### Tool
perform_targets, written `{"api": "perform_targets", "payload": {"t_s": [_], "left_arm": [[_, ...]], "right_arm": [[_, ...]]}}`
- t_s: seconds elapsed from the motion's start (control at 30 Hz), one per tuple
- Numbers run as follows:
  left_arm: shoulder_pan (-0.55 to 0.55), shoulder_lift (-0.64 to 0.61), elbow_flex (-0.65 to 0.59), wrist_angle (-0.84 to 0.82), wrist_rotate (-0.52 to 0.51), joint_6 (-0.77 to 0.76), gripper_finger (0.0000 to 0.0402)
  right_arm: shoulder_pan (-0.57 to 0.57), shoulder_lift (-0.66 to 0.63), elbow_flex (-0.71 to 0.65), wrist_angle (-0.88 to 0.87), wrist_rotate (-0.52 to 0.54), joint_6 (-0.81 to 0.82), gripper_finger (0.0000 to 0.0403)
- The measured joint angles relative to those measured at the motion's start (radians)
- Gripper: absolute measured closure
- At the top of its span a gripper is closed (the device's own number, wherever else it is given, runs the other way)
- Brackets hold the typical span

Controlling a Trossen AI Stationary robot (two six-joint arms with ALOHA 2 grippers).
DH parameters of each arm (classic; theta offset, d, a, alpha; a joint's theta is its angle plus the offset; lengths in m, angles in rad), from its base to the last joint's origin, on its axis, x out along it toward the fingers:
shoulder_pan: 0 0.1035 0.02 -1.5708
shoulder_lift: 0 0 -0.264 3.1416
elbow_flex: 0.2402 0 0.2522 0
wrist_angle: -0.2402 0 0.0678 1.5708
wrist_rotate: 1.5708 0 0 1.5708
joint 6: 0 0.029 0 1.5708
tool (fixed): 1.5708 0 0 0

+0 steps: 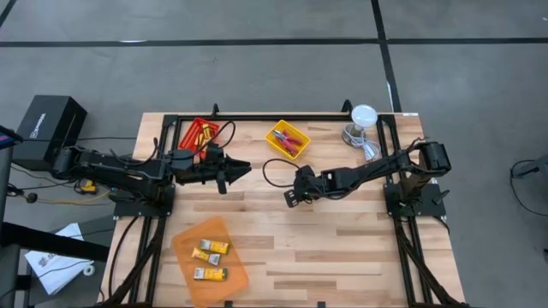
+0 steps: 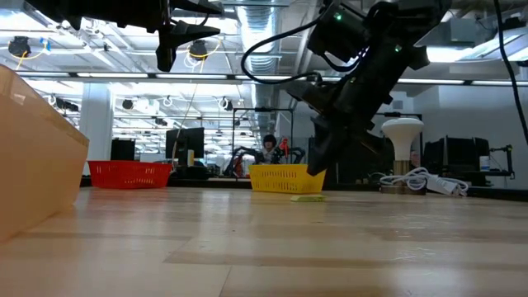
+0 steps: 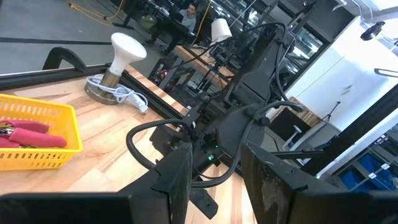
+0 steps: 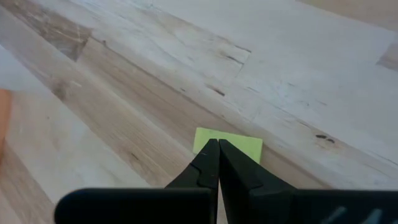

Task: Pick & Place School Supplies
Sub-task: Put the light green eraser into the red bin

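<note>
The right gripper, fingers pressed together, rests over a flat yellow-green paper pad directly beneath its tips. Spread the fingers first, then straddle the pad's edges.

light: even, bright overhead | shadows: soft | focus: near tabletop blurred in low view

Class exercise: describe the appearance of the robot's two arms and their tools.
Both arms are black and jointed. The left tool has two dark, tapering fingers. The right tool ends in slim black pointed fingers. Black cables loop along the right arm.
</note>
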Motion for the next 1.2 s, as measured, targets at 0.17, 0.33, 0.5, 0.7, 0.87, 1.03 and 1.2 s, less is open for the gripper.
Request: {"api": "perform_targets", "payload": {"t_s": [0.17, 0.33, 0.5, 0.7, 0.87, 1.03, 1.2], "left_arm": [[0.0, 0.0, 0.0, -0.001, 0.0, 0.001, 0.0269], [0.0, 0.0, 0.0, -0.002, 0.0, 0.003, 0.0269], [0.0, 0.0, 0.0, -0.003, 0.0, 0.003, 0.0269], [0.0, 0.0, 0.0, -0.012, 0.0, 0.003, 0.0269], [0.0, 0.0, 0.0, -0.019, 0.0, 0.003, 0.0269], [-0.001, 0.001, 0.0, -0.031, 0.001, 0.003, 0.0269], [-0.002, 0.001, 0.0, -0.036, 0.001, 0.003, 0.0269]], "right_arm": [[0.0, 0.0, 0.0, -0.023, -0.003, -0.015, 0.0403], [0.0, 0.0, -0.011, -0.015, -0.022, -0.016, 0.0403], [0.0, 0.0, -0.011, -0.013, -0.023, -0.02, 0.0403], [0.001, 0.0, -0.011, -0.013, -0.023, -0.026, 0.0403], [0.0, 0.068, -0.013, 0.034, -0.063, -0.026, 0.0403], [0.012, 0.129, 0.002, 0.109, -0.078, 0.001, 0.0403], [0.008, 0.135, 0.008, 0.112, -0.083, -0.015, 0.0403]]}}
